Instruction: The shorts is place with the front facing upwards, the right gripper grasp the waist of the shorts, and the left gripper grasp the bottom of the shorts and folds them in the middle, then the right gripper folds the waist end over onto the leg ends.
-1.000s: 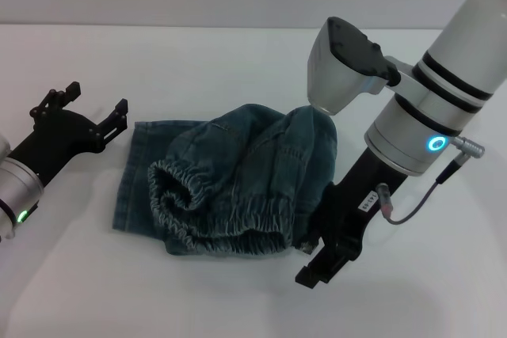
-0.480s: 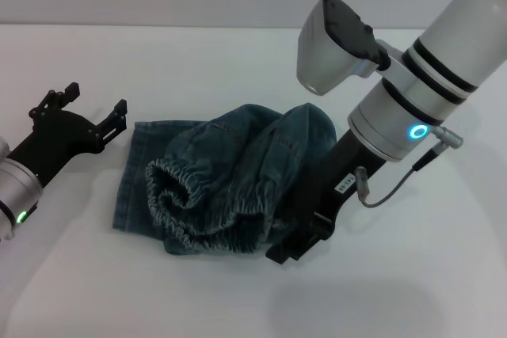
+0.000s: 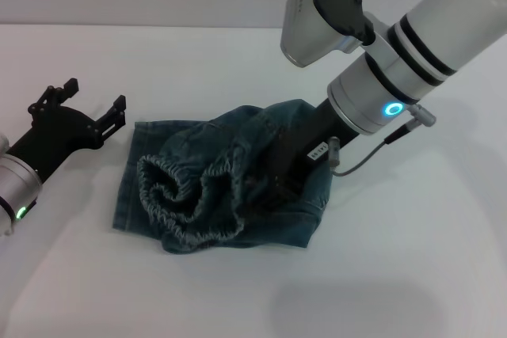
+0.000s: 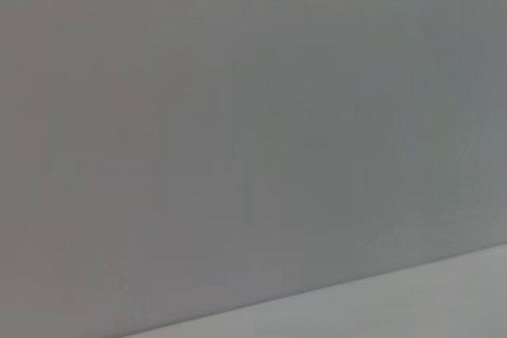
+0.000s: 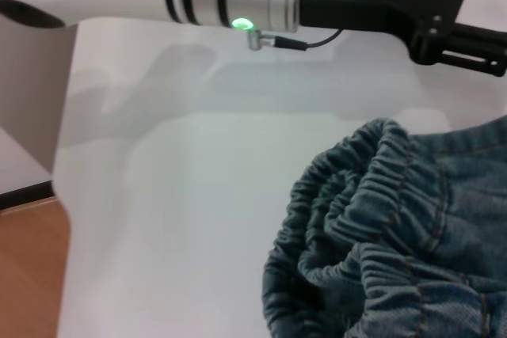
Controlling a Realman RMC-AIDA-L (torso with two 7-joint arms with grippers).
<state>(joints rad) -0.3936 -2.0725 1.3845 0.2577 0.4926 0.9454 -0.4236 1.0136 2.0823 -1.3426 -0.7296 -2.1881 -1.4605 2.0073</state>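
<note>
Head view: right pincer (image 3: 265,187) slants into the shorts (image 3: 222,187), grip hidden.

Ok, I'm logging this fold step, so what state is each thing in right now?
the shorts: bunched in a heap on the table, not flat.
the waist of the shorts: ruffled, lifted and carried toward the leg end.
the right gripper: end effector buried in the denim; fingers hidden.
the left gripper: open, held above the table beside the shorts, holding nothing.
</note>
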